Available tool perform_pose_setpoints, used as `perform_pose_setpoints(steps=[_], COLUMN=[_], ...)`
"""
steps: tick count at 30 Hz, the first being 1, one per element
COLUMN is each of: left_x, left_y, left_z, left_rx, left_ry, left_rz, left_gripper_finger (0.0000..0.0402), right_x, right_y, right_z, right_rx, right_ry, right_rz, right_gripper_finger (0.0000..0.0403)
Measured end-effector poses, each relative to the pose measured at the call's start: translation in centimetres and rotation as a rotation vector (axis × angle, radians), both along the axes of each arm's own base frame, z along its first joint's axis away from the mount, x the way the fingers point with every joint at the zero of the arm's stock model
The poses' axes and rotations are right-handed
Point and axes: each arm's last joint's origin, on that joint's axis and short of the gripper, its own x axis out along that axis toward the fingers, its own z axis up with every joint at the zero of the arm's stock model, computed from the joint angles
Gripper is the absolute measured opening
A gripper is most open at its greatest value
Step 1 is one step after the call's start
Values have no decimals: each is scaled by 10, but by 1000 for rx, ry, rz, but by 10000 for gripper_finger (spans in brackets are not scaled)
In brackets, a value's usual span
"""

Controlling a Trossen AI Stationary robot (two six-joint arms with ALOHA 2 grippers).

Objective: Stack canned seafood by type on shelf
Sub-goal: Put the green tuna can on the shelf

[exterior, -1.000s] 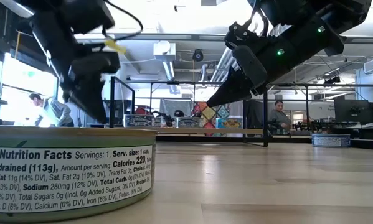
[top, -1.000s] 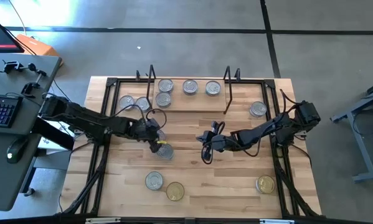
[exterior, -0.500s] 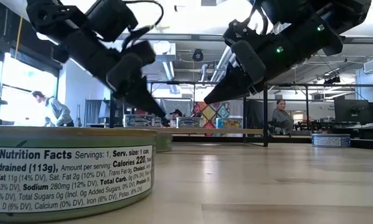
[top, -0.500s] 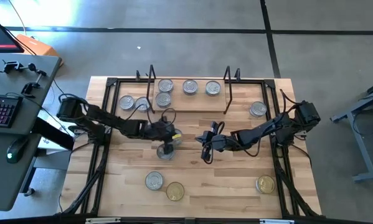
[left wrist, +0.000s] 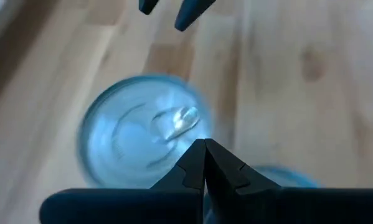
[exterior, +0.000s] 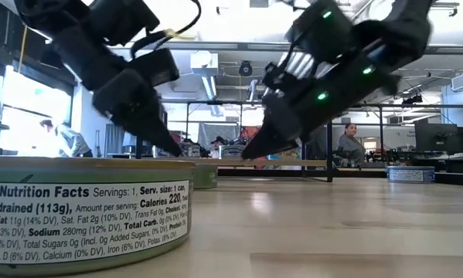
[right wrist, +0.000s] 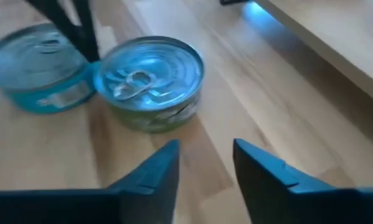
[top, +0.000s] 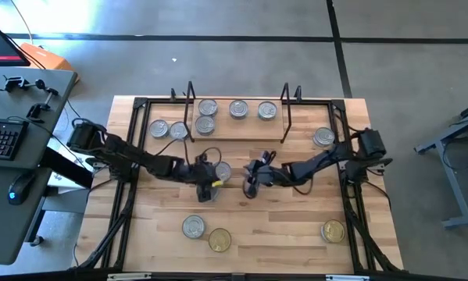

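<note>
Two silver-lidded tins lie side by side in mid-table: a green-sided tin and a blue-sided tin. My left gripper is shut, its fingertips low in the gap between the two tins. My right gripper is open and empty, just right of the green-sided tin and pointing at it. The shelf stands at the far side with several silver-lidded tins on it. My left gripper has its shut fingertips at the rim of the green-sided tin, slanting down from the table's left. I cannot tell whether they touch it. Both tins rest flat on the table.
Two tins lie left of the shelf's left wire frame and one right of the right frame. A silver tin and two gold tins lie near the front edge.
My left gripper has gone toward the table's right edge and come down between the two tins. My right gripper has gone toward the table's left edge, nearer the green-sided tin, and has opened.
</note>
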Motion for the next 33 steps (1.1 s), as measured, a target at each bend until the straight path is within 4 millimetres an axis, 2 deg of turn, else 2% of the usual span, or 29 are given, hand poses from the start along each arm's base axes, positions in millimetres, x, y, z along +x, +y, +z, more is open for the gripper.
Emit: perform_pose_setpoints(steps=[5,9,13,19,23,25,28,30,33], left_x=[-4,-4,-1,10,17,17,16,15,13], left_y=[-3,7,17,26,26,25,20,17,13], left_z=[-2,-6,-11,-19,-20,-16,-6,-1,5], left_rx=[56,55,63,130,206,218,210,172,94], left_ry=[20,49,75,42,2,12,34,53,80], left_rz=[78,113,122,84,-5,-13,5,48,142], left_gripper_finger=[0,0,0,0,0,0,0,0,0], right_x=[19,28,29,28,22,16,5,2,9], right_y=[-17,-22,-22,0,21,26,25,17,-1], right_z=[-8,-10,-10,-12,-13,-10,-6,-6,-6], right_rx=[13,23,-1,60,-4,-34,-70,-118,-125], right_ry=[56,93,125,155,228,283,358,381,335], right_rz=[-4,2,30,266,391,368,223,128,56], right_gripper_finger=[176,175,164,149,144,144,144,144,144])
